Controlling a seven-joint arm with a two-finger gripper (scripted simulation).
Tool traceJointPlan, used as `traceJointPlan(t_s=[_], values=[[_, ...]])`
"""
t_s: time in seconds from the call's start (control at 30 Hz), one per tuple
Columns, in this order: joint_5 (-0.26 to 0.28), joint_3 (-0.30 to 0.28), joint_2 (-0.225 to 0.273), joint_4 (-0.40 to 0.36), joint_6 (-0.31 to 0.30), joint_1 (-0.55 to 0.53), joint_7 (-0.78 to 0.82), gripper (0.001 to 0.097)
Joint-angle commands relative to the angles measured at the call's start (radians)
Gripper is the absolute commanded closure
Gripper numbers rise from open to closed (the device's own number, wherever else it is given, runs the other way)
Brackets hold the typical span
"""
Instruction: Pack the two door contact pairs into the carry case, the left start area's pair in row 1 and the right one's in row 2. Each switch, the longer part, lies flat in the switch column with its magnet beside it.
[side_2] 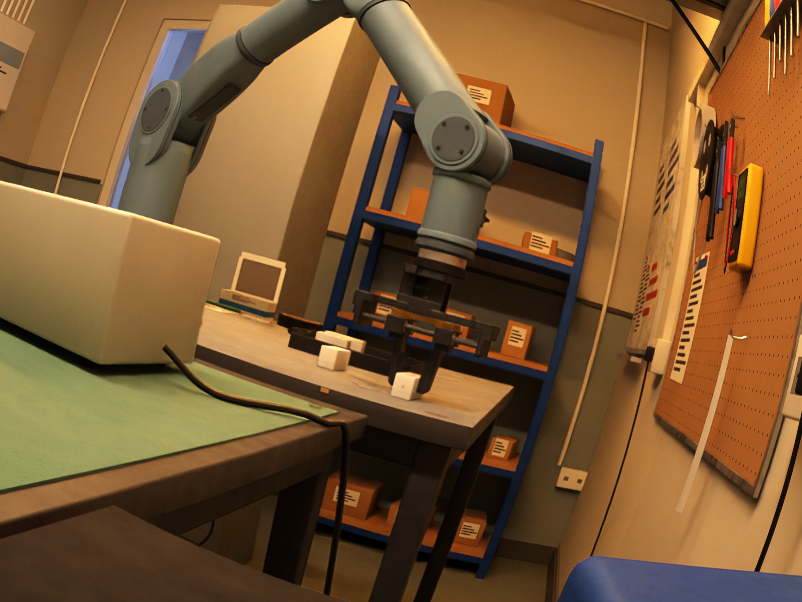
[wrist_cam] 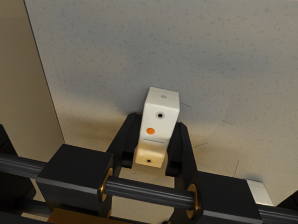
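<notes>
My gripper is down at the table near its right front edge. Its fingers close on the sides of a long white switch with an orange dot, lying flat on the table. A second white block sits further back on the table. Another white part lies just behind it, by the dark carry case. A white piece shows at the lower right in the wrist camera.
A large cream box stands on the green mat of the nearer bench. A black cable runs over that bench's edge. A blue shelf unit stands behind the table. The table edge is close to the gripper.
</notes>
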Motion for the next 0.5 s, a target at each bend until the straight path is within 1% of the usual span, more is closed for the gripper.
traceJointPlan(t_s=[0.0,0.33,0.47], values=[[0.0,0.0,-0.001,-0.001,0.0,0.0,0.0,0.0706],[0.0,0.0,-0.001,-0.001,0.0,0.0,0.0,0.0906],[0.0,0.0,-0.007,0.0,0.006,0.0,0.0,0.0906]])
